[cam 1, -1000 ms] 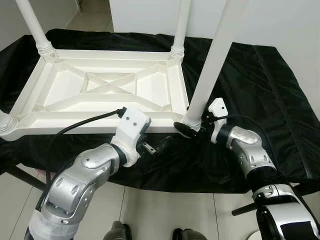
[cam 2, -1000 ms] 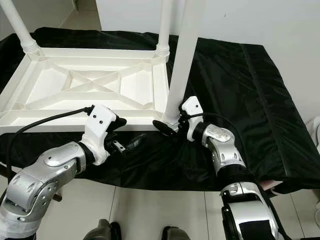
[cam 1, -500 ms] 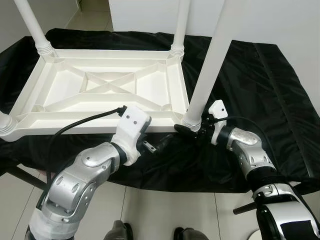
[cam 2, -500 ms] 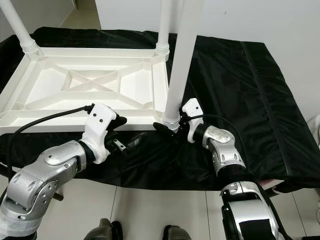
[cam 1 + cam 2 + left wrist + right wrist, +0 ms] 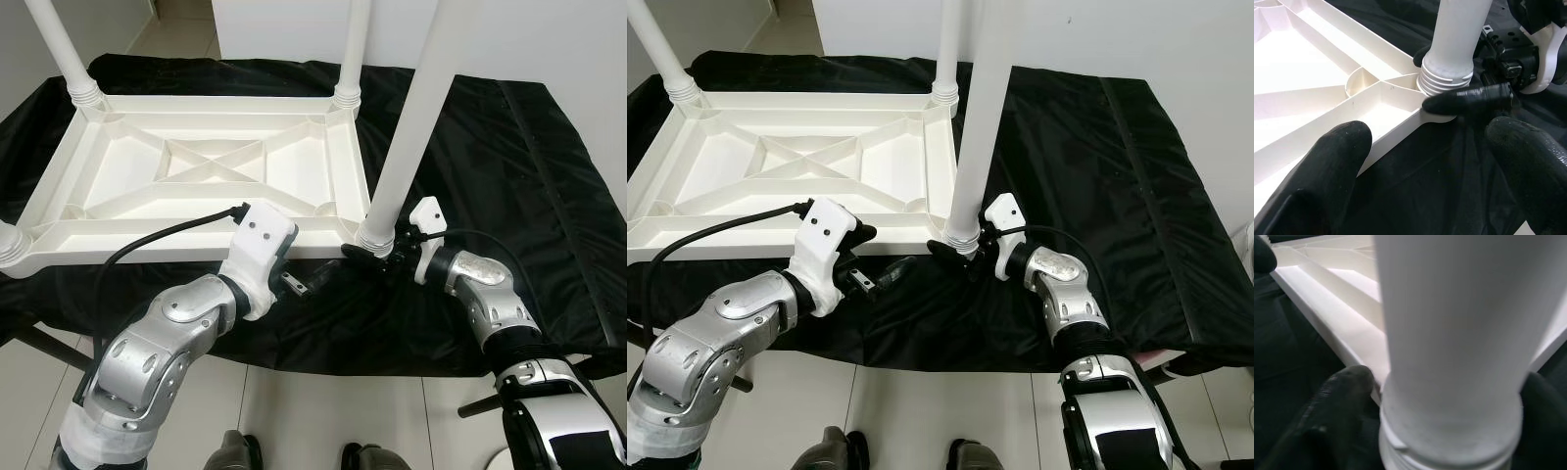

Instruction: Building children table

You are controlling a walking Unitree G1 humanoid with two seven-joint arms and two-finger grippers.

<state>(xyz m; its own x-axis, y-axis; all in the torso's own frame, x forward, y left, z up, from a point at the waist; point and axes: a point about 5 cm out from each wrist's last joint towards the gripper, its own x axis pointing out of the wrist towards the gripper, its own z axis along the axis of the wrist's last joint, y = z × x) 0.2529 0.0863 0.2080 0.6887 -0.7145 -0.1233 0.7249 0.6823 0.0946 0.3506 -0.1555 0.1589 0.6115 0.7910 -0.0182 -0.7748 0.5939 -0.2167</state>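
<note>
A white children's table lies upside down on a black cloth. Its near right leg stands upright in the corner socket. My right gripper is shut on the ribbed base of that leg, one finger across the front and the other behind. In the right wrist view the leg sits between the black fingers. My left gripper is open just in front of the table's near rim, left of that corner, with nothing in it. Its pads frame the corner.
Three more legs stand at the far left, far right and near left corners. The black cloth covers the work surface and hangs over its front edge. Pale floor tiles lie below.
My left gripper has crept slightly toward the table's near rim. The right gripper stays on the leg's base.
</note>
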